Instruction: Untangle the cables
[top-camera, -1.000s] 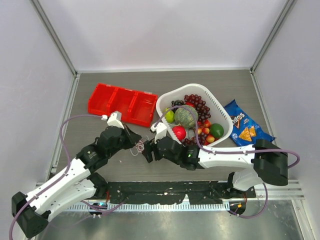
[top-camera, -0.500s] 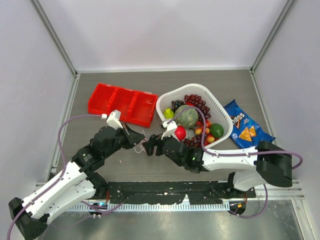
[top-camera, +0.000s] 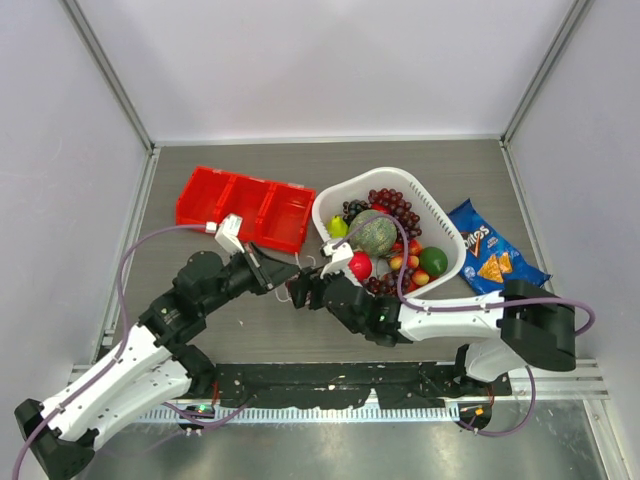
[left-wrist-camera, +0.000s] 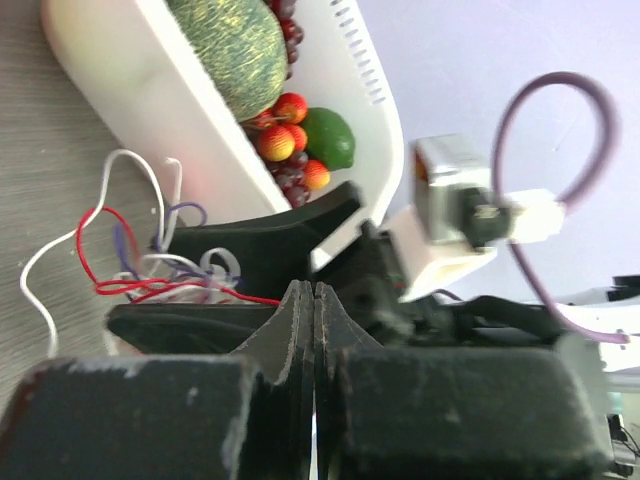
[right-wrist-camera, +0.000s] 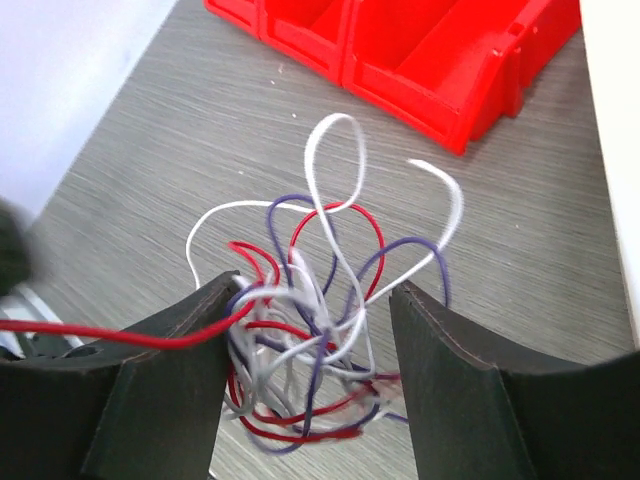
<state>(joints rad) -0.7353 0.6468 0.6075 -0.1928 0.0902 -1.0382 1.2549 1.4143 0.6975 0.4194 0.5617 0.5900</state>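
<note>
The cables (right-wrist-camera: 310, 340) are a small tangle of white, red and purplish strands, sitting between the open jaws of my right gripper (right-wrist-camera: 315, 288). One red strand runs taut out over its left finger (right-wrist-camera: 170, 380). In the left wrist view the tangle (left-wrist-camera: 150, 265) lies just ahead of my left gripper (left-wrist-camera: 313, 292), which is shut on that red strand. In the top view the tangle (top-camera: 296, 281) sits between my left gripper (top-camera: 276, 274) and my right gripper (top-camera: 303, 291), in front of the basket.
A white basket (top-camera: 432, 205) full of fruit stands just right of the grippers, and its wall (left-wrist-camera: 150, 110) is close to the tangle. A red bin (top-camera: 245, 210) with compartments stands behind on the left. A blue chips bag (top-camera: 490, 258) lies at the right.
Both grippers and the tangle have moved a little away from the near edge, toward the basket. The red strand now runs taut to the left gripper.
</note>
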